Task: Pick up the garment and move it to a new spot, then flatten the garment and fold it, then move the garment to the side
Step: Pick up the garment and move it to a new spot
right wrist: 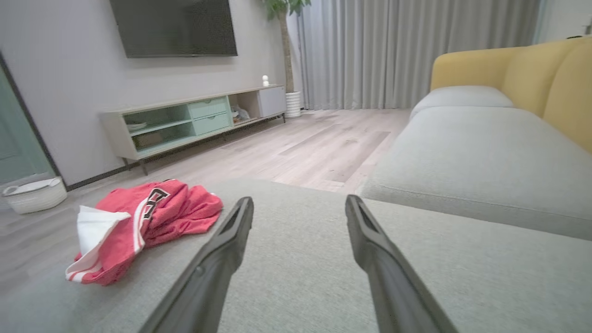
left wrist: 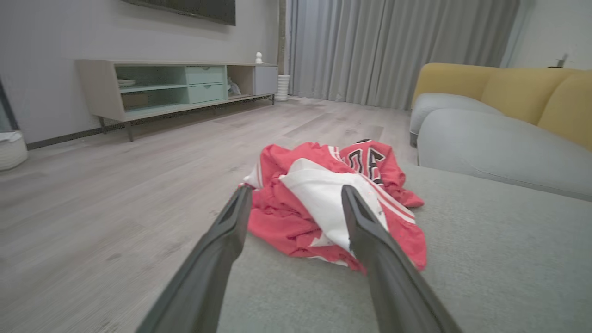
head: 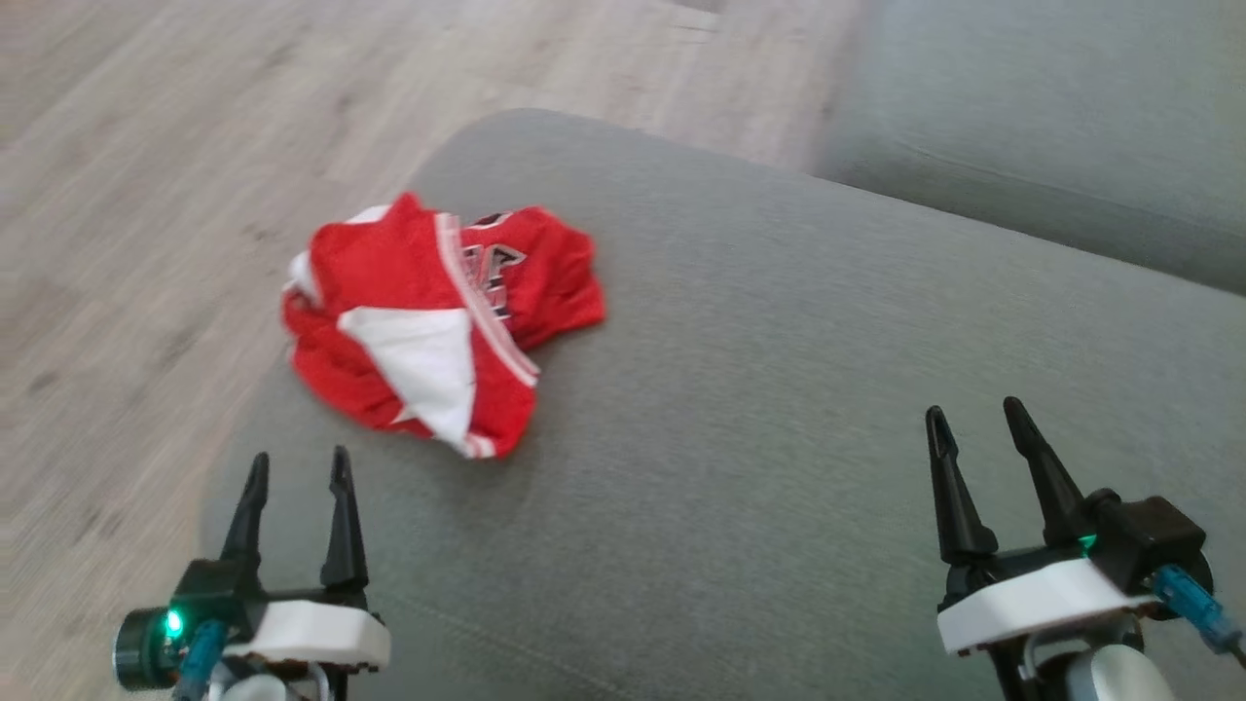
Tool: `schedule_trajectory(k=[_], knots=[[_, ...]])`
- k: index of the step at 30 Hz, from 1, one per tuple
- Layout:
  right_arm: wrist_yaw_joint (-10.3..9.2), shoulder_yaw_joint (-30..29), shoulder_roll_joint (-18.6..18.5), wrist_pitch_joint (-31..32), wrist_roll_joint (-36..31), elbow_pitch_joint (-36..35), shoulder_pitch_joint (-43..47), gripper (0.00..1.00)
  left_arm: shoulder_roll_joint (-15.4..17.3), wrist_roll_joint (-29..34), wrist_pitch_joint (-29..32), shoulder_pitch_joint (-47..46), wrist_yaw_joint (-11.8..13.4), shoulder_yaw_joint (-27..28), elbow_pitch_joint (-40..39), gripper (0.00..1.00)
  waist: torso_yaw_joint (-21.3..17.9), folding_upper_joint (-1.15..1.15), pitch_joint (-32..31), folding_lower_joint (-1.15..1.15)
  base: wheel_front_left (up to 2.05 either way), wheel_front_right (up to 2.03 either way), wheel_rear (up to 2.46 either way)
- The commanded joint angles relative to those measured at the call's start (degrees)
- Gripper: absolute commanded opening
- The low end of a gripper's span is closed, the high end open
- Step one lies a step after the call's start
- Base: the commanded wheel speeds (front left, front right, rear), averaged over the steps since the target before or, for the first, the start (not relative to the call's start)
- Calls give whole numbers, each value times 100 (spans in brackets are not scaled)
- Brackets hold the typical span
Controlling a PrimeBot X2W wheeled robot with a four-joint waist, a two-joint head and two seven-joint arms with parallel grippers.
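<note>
– Garment point(head: 438, 331), where?
– On the grey cushion point(head: 779, 409), at its left edge, next to the floor point(head: 146, 146). It's a crumpled heap, red with white panels and striped trim. Black lettering shows partly; can't read it.
– Over the edge?
– Its left side sits right at the cushion's edge. Can't tell if it overhangs.
– Left tool point(head: 298, 458)?
– Fingers spread wide, nothing between them. It's at the lower left in the head view, over the cushion, near the heap and not touching it. In the left wrist view the fingers point straight at the heap.
– Right tool point(head: 974, 409)?
– Also spread and empty. It's at the lower right, over bare cushion, well apart from the heap. In the right wrist view the heap lies off to the left.
– Background?
– A second grey seat point(right wrist: 485, 152) sits past a gap, with a yellow backrest point(right wrist: 508, 69) behind it. Across the wood floor a low cabinet point(right wrist: 185, 120) stands against the wall, with a dark TV point(right wrist: 173, 27) above it. Grey curtains point(right wrist: 393, 51) hang to the right, and a white pot point(right wrist: 292, 104) stands by the cabinet's end. A white basket point(right wrist: 34, 194) sits on the floor at far left.
– Sharpness?
– The head view is slightly blurred.
</note>
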Motion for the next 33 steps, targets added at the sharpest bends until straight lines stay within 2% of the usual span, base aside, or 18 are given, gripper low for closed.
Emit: schedule_trajectory(k=[1, 11, 19, 24, 29, 33], knots=[[-4, 152, -29, 21, -54, -238, -186, 100, 77, 49, -56, -217, 31, 235, -217, 100, 300, 0, 12, 0, 0, 0, 0], [-4, 213, -32, 109, -90, -323, -268, 100, 52, 82, -56, -219, 3, 362, -274, 100, 572, 0, 134, 0, 0, 0, 0], [-4, 230, -120, 195, -130, -482, -373, 100, 0, 92, -56, -411, -50, 375, -366, 100, 567, 0, 415, 0, 0, 0, 0], [-4, 262, -326, 396, -191, -755, -557, 100, -12, 139, -56, -996, -130, 322, -308, 100, 426, 0, 895, 0, 0, 0, 0], [-4, 218, -588, 661, -251, -1138, -782, 100, 15, 170, -56, -1906, -202, 279, 155, 100, 249, 0, 1471, 0, 0, 0, 0], [-4, 172, -756, 820, -247, -1386, -960, 100, 43, 176, 0, -2605, -305, 139, 1136, 100, 109, 0, 1855, 0, 0, 0, 0]])
